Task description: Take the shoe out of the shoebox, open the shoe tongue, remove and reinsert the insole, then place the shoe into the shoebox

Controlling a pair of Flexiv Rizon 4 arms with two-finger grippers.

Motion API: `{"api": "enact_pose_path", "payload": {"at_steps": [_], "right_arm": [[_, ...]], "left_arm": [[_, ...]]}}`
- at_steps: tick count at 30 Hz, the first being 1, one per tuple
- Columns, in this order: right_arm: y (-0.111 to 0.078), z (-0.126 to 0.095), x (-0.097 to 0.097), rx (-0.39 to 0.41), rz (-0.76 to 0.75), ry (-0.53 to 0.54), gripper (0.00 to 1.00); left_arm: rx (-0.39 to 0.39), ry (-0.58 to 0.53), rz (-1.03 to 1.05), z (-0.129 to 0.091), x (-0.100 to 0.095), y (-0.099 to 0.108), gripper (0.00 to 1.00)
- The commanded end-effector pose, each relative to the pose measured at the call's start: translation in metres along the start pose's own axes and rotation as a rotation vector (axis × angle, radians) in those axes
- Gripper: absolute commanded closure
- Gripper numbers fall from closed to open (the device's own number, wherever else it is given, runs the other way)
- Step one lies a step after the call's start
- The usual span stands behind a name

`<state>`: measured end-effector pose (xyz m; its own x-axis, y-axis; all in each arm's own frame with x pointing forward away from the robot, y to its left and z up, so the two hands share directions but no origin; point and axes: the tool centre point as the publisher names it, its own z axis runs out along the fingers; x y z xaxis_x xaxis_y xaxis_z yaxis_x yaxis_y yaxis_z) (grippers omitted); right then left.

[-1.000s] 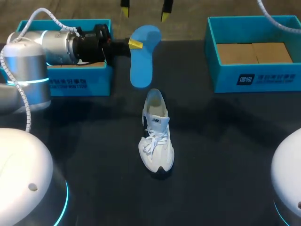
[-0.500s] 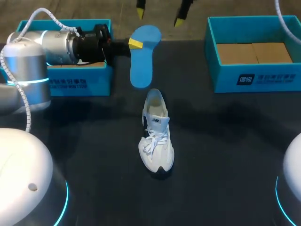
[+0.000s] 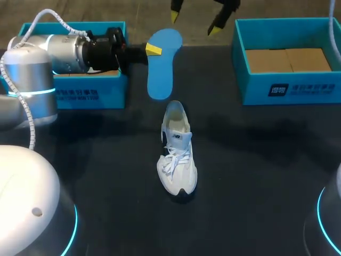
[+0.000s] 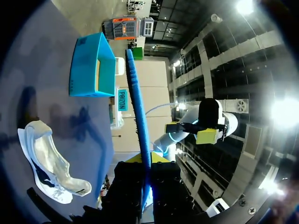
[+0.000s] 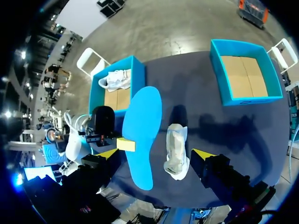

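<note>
A blue insole (image 3: 161, 64) hangs in the air over the table's far side, and my left gripper (image 3: 154, 49) is shut on its edge. From the left wrist it shows edge-on as a thin blue insole (image 4: 138, 102) running out from that gripper (image 4: 145, 161). The white shoe (image 3: 177, 154) lies on the dark table nearer me, toe towards me and laces loose. My right gripper (image 3: 194, 23) stands open and empty high over the far edge. In its own view the right gripper (image 5: 155, 154) looks down on the insole (image 5: 140, 135) and the shoe (image 5: 176, 151).
A teal shoebox (image 3: 80, 95) sits at the far left behind my left arm, with a second white shoe (image 5: 114, 79) in it. Another teal shoebox (image 3: 287, 85) with a cardboard floor is at the far right. Bare table (image 3: 256, 160) lies around the shoe.
My right gripper has drifted to the right along the far edge, still open. The left arm, the insole and the shoe have not moved.
</note>
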<state>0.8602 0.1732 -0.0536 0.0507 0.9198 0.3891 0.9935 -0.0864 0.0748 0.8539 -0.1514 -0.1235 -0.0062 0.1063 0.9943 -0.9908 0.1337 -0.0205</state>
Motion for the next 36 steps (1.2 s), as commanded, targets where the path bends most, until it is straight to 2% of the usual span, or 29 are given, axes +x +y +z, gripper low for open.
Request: {"api": "enact_pose_path", "payload": {"at_steps": [1,10,12,13,23,36], "right_arm": [[-0.004,0.003,-0.011,-0.008,0.0,0.226,0.0],[-0.006,0.006,-0.028,-0.023,0.031,0.375,0.0],[-0.006,0.005,-0.033,-0.04,0.044,0.488,0.0],[-0.006,0.005,-0.036,-0.047,0.057,0.512,0.0],[-0.012,0.025,-0.063,-0.055,0.146,0.606,0.0],[-0.011,0.049,-0.074,-0.033,0.174,0.739,0.0]], "left_arm": [[-0.001,-0.003,0.0,0.0,0.0,0.0,1.0],[-0.001,-0.003,0.0,0.0,0.0,0.0,1.0],[-0.001,-0.003,0.0,0.0,0.0,0.0,1.0],[-0.001,-0.003,0.0,0.0,0.0,0.0,1.0],[-0.001,-0.003,0.0,0.0,0.0,0.0,1.0],[-0.001,-0.003,0.0,0.0,0.0,0.0,1.0]]}}
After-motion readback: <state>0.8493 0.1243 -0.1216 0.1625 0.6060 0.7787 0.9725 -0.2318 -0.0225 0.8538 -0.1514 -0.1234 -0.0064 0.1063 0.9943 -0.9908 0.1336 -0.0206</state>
